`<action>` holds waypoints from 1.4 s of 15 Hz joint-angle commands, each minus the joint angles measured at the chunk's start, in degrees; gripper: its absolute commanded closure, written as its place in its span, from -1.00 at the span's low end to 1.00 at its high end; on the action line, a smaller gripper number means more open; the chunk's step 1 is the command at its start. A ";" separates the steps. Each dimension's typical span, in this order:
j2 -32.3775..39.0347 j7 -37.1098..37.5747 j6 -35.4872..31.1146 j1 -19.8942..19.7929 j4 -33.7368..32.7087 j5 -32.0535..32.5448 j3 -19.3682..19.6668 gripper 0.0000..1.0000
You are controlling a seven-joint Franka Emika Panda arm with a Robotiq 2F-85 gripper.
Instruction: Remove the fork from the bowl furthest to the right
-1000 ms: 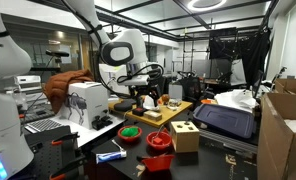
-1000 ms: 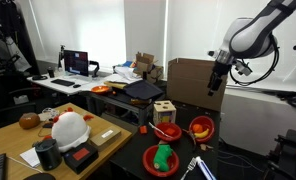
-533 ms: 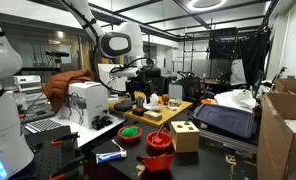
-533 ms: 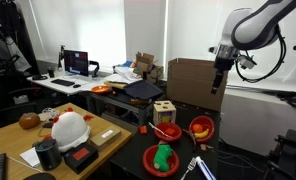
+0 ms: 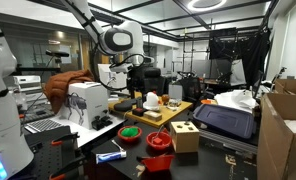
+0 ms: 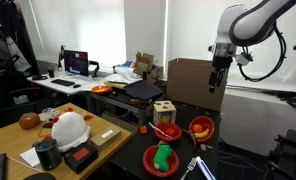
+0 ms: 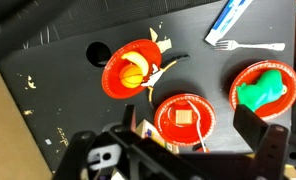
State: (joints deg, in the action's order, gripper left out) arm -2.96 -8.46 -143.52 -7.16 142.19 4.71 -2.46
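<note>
Since a second ago the arm has lifted and swung toward the back of the scene. In an exterior view the gripper now hangs high, and its jaws are too small to make out.

In an exterior view the gripper points down, well above the black table. The bowl with the orange inside sits farthest right of the red bowls. The fork can be picked out here.

In the wrist view the gripper shows its jaws spread wide and holding nothing. The bowl lies at upper left. The fork lies on the table at upper right. Nearby are a plain red bowl and a green-filled bowl.
</note>
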 commanded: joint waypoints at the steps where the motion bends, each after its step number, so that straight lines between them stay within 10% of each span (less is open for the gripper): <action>1: -1.60 8.31 6.98 1.46 -3.51 3.50 1.95 -1.00; 21: -2.12 15.91 27.24 2.99 -20.70 1.81 2.32 -1.00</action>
State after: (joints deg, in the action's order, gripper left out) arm -4.43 7.26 -119.04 -5.51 122.97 7.41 -1.01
